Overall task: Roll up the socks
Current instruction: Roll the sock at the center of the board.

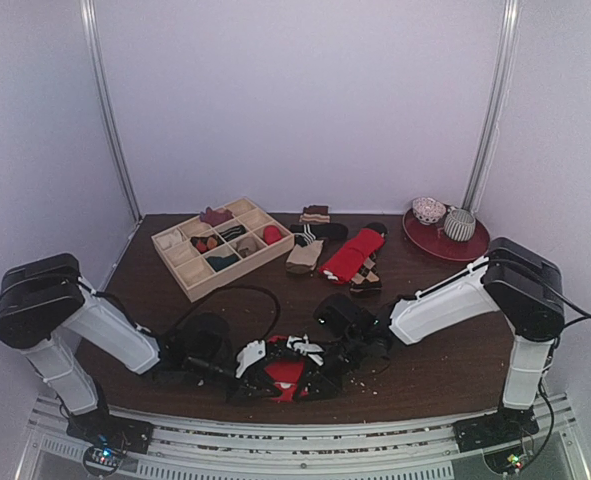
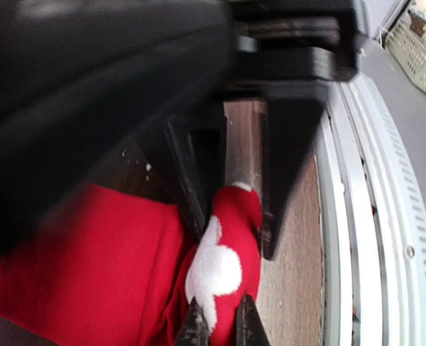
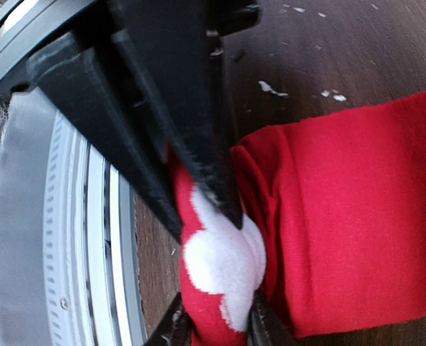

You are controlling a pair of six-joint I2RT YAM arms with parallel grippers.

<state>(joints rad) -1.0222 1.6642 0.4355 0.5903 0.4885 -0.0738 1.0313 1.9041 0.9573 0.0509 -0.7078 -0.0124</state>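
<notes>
A red sock (image 1: 287, 374) with white patches lies bunched near the table's front edge, between both grippers. In the left wrist view my left gripper (image 2: 220, 329) is shut on the sock's red and white end (image 2: 223, 259). The right gripper's black fingers (image 2: 285, 173) reach in from the far side. In the right wrist view my right gripper (image 3: 218, 329) has both fingertips pressed on the same bunched end (image 3: 223, 263). The rest of the sock (image 3: 357, 216) spreads flat to the right. A cream sock with a brown band (image 1: 305, 256) lies farther back.
A wooden divided tray (image 1: 189, 272) holding rolled socks stands at the back left. More red socks (image 1: 353, 255) and a black-and-white striped sock (image 1: 315, 234) lie mid-back. A red plate (image 1: 425, 240) with a patterned bowl and a striped pot sits back right. The metal rail (image 2: 357, 238) runs close by.
</notes>
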